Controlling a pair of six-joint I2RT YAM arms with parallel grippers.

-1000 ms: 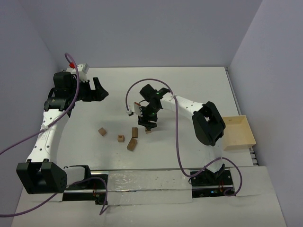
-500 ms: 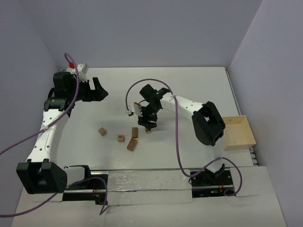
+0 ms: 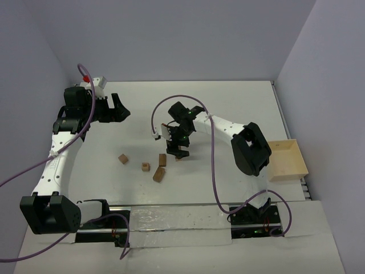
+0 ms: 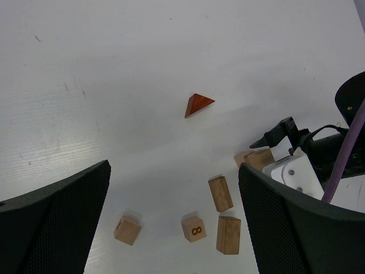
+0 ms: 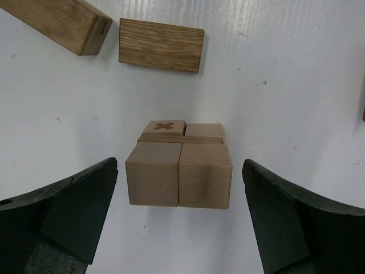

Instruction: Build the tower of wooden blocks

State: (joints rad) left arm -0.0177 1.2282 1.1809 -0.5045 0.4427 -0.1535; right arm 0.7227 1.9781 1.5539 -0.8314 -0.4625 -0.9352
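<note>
The wood block tower (image 5: 178,177) stands on the white table: two pale cubes side by side on a thin plank, which rests on two more cubes, one marked with an X. My right gripper (image 5: 179,171) is open around the top cubes, with a gap between each finger and the wood. From above, the right gripper (image 3: 177,149) hides most of the tower (image 3: 179,157). My left gripper (image 3: 117,108) hangs open and empty at the far left. In its wrist view the left gripper (image 4: 174,188) is far from the tower (image 4: 256,158).
Loose blocks lie left of the tower: two bricks (image 3: 162,159) (image 3: 158,174) and two cubes (image 3: 146,166) (image 3: 123,158), one of them marked 8 (image 4: 194,228). A reddish-brown wedge (image 4: 198,104) lies farther back. A pale wooden tray (image 3: 288,161) sits at the right table edge.
My right gripper's jaws have spread open off the top cubes, which stay on the tower. The left arm has not moved.
</note>
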